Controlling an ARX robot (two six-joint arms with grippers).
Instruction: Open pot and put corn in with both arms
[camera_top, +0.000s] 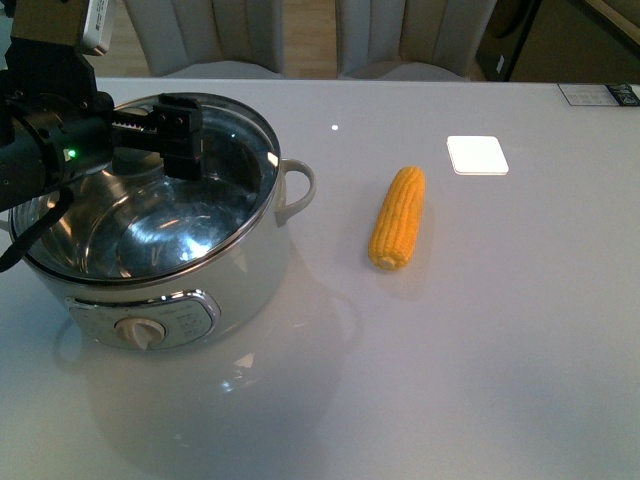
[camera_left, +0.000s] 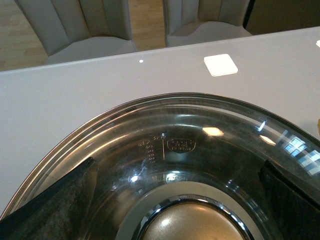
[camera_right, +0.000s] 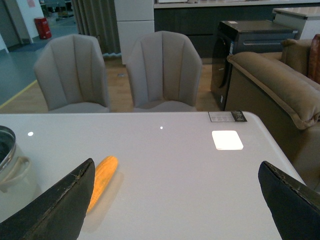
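Left pincer (camera_top: 180, 138) is parked over the pot (camera_top: 250, 270), and the left wrist cam looks at a slant across the glass lid (camera_left: 165, 130). Its fingers (camera_left: 55, 210) are spread wide, one on each side of the knob (camera_left: 192, 225), with a gap both sides, so it's open and not gripping anything. The lid looks like it's sitting on the pot, though I honestly can't tell from the front cam whether it's seated flat all the way round. Through the glass all you get is shiny steel bowl and reflections, tbh.

Right pincer (camera_right: 176, 167) only shows up in its own wrist cam. Its jaws are wide apart too, with just table (camera_top: 480, 380) between them.

The corn (camera_top: 398, 218) is lying flat on the table to the right of the pot, clear of the right handle (camera_top: 296, 190) and not touching anything. Its thick end points back toward the robot. A flat white square (camera_top: 477, 155) sits a bit past it, further right. The pot's dial (camera_top: 138, 332) faces the robot.
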